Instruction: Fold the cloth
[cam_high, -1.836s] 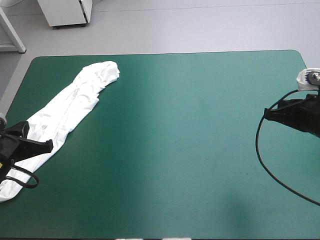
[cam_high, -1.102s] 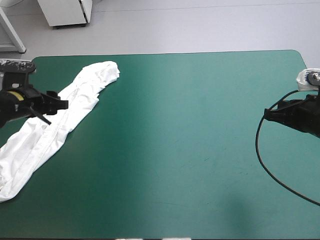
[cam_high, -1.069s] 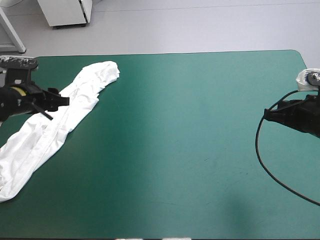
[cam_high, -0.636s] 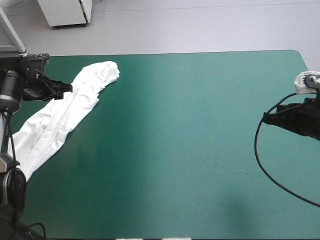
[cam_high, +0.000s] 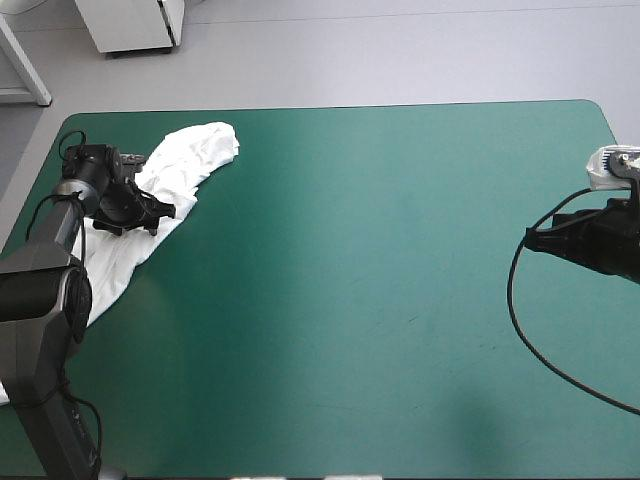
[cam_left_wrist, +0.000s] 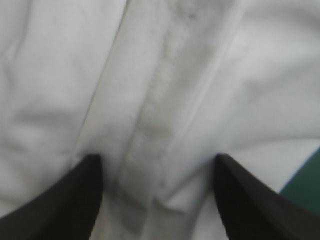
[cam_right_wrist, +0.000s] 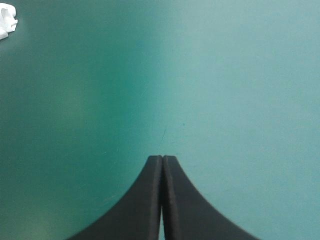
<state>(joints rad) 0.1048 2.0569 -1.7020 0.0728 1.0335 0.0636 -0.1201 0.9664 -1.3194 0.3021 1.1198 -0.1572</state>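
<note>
So, closer in on the right, the right end effector (cam_right_wrist: 162, 157) hangs pinched together over bare teal-green bench (cam_high: 400, 300), well apart from the cloth; farther back on the left, the left end effector (cam_left_wrist: 156, 159) stands wide over the white T-shirt (cam_high: 195, 155), one finger either side of a raised seam (cam_left_wrist: 155, 100); the shirt lies as a rumpled strip running diagonally to the left edge; I'd pinch just that ridge, not the layers underneath; no labels or writing readable anywhere.
</note>
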